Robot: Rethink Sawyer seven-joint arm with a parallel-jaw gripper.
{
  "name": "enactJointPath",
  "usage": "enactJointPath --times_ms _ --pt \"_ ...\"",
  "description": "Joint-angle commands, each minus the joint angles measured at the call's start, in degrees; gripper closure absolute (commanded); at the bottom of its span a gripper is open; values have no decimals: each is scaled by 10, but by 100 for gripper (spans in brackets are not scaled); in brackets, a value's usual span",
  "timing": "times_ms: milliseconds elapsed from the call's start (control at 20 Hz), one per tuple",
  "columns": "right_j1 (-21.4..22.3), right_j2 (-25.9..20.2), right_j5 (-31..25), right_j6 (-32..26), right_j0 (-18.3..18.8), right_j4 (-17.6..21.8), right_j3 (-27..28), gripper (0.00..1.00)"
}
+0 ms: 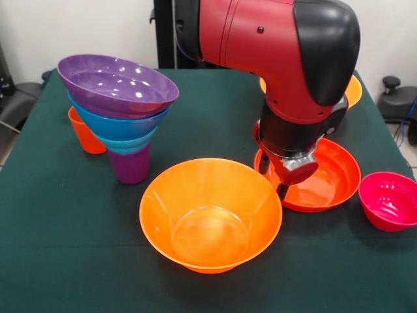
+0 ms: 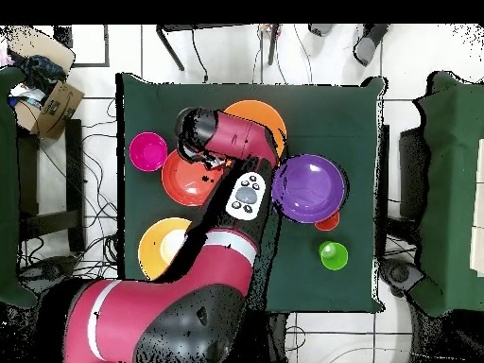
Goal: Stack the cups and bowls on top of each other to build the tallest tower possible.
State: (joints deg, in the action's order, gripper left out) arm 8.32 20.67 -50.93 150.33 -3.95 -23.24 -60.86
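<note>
Beneath the gripper [image 1: 281, 189]: red-orange bowl [image 1: 332, 179] | jaws: spread, grip can't tell | front hides green cup [image 2: 332, 254], overhead shows it | tower [image 1: 120, 104] stands well aside.

Tablecloth [image 1: 65, 261]: dark green, plain.
Tower, top down: purple bowl [image 1: 117, 85]; blue bowl [image 1: 120, 125]; teal bowl [image 1: 127, 145]; purple tumbler [image 1: 130, 166].
Orange cup [image 1: 85, 134]: solid orange.
Large bowl [image 1: 210, 214]: glossy orange.
Second large bowl [image 2: 163, 246]: orange.
Shallow bowl [image 1: 332, 176]: red-orange.
Small bowl [image 1: 389, 201]: magenta.
Green cup [image 2: 332, 254]: bright green.
Robot arm [image 1: 260, 45]: red shell, black joints.
</note>
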Motion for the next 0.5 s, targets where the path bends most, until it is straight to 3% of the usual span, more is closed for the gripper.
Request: enactJointPath --times_ms 50,500 --pt "14 -79 3 -25 19 20 -36 0" --pt "49 -96 -42 -86 37 37 -29 0"
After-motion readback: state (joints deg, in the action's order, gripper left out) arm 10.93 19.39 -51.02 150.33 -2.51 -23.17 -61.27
